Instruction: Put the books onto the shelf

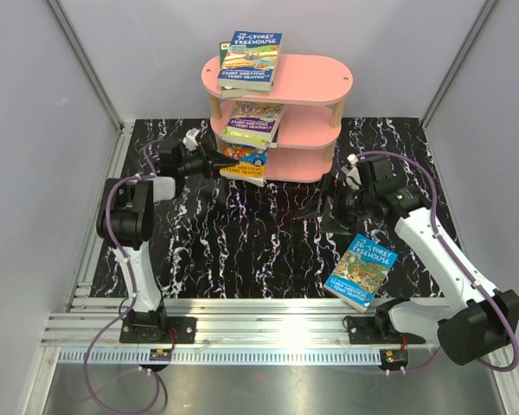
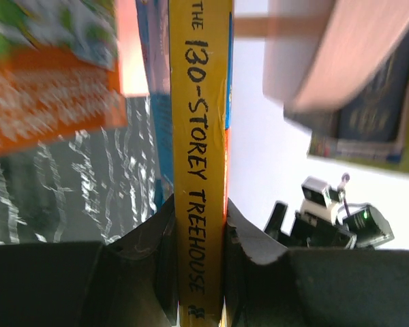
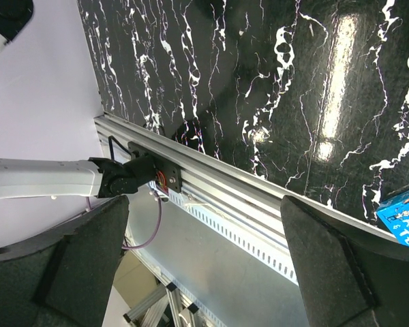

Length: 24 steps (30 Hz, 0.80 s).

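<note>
The pink three-tier shelf [image 1: 307, 76] stands at the back of the table. Books [image 1: 251, 59] lie stacked on its top board and another book [image 1: 254, 120] lies on the middle board. My left gripper [image 1: 218, 162] is shut on an orange-and-blue book [image 1: 246, 162] at the left end of the lowest tier. In the left wrist view the jaws [image 2: 199, 204] clamp its yellow spine [image 2: 199, 102], which reads "130-Storey Treehouse". One blue book [image 1: 362, 271] lies flat on the table by the right arm. My right gripper [image 1: 324, 206] hangs open and empty in front of the shelf, its jaws [image 3: 204, 218] wide apart.
The black marbled table [image 1: 242, 251] has an aluminium rail [image 1: 268, 324] along its near edge, where both arm bases are bolted. Grey walls close in both sides. In the left wrist view an orange book cover [image 2: 48, 95] and the shelf's board [image 2: 341, 54] sit close to the held book.
</note>
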Each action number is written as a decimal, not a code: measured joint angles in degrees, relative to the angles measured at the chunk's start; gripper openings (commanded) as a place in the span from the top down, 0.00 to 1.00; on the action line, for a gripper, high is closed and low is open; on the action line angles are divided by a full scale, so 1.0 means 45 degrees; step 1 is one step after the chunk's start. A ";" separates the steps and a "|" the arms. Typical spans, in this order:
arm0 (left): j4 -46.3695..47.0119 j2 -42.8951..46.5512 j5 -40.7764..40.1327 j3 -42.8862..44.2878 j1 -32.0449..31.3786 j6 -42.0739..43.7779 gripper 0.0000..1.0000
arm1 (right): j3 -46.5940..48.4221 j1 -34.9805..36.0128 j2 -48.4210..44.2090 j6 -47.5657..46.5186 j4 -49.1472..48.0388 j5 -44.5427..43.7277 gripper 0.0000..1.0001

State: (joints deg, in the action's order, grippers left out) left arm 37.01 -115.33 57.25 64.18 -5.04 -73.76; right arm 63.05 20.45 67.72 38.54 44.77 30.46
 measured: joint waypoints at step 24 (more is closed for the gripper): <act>-0.4158 -0.2225 -0.2084 0.2997 -0.0039 0.2424 0.93 | -0.0019 -0.0083 0.0695 -0.0073 0.0112 -0.0092 0.00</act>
State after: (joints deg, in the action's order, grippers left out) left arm 18.31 -125.34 47.88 77.67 -5.21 -62.85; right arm 62.96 20.08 70.85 38.22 45.28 30.04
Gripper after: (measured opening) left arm 0.272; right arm 0.994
